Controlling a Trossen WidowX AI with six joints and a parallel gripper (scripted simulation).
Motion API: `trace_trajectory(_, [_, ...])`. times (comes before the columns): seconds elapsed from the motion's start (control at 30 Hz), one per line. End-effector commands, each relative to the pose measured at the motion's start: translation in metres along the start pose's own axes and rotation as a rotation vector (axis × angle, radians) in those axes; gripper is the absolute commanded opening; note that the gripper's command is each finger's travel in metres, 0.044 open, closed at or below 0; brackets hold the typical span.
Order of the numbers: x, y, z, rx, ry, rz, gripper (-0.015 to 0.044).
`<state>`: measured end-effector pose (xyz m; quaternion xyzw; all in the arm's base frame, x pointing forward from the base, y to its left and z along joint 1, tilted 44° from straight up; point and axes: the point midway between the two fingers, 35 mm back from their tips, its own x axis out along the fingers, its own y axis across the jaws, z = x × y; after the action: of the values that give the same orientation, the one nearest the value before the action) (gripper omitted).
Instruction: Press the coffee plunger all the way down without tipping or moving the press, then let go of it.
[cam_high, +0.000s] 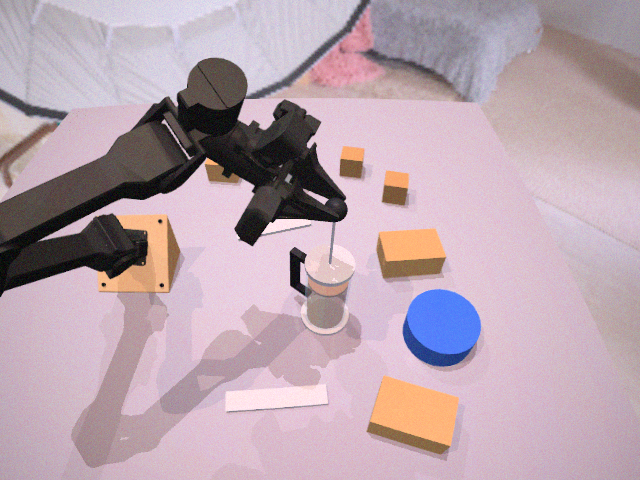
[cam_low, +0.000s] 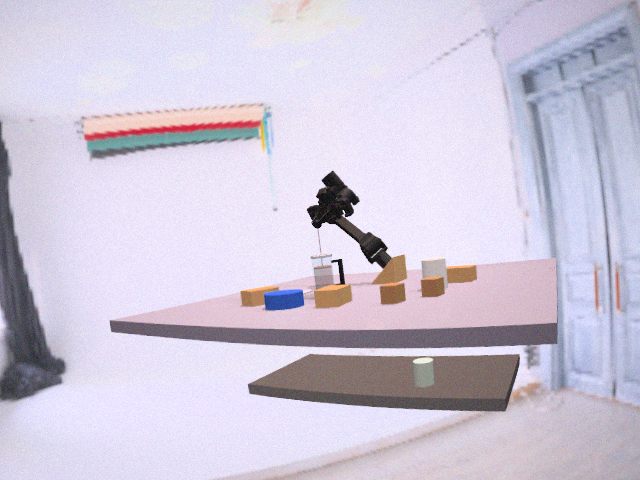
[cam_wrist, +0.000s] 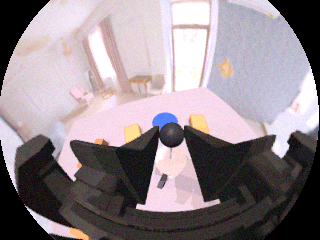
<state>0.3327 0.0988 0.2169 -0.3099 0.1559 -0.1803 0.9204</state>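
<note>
My gripper (cam_high: 336, 207) is clamped on the plunger knob (cam_wrist: 172, 135), a small, dark, smooth ball. In the wrist view it sits pinched between my two wedge-shaped black fingers.

Current step, as I judge it: the grasp is made and the press stroke is at its start. The thin grey rod (cam_high: 330, 242) shows a long exposed length between knob and lid, so most of the travel remains.

Next move calls for: a straight push down along the rod axis, with no sideways load, until the knob reaches the lid; then I part the fingers and lift away.

The coffee press (cam_high: 325, 294) stands upright near the middle of the mauve table (cam_high: 516, 361). It is a clear cylinder with a pale round lid, a flat round base and a black angular handle on its left. Its tall, narrow form is likely to tip under an off-axis push.

Beyond it lie matte orange blocks (cam_high: 410, 252) and a blue disc (cam_high: 442, 326), all apart from the press.
</note>
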Motion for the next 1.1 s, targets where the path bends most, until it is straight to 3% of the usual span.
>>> trace_trajectory(0.0, [0.009,0.001,-0.021,-0.029,0.033,-0.006,0.0119])
trace_trajectory(1.07, [0.039,-0.003,-0.063,-0.032,0.022,-0.012,0.0119])
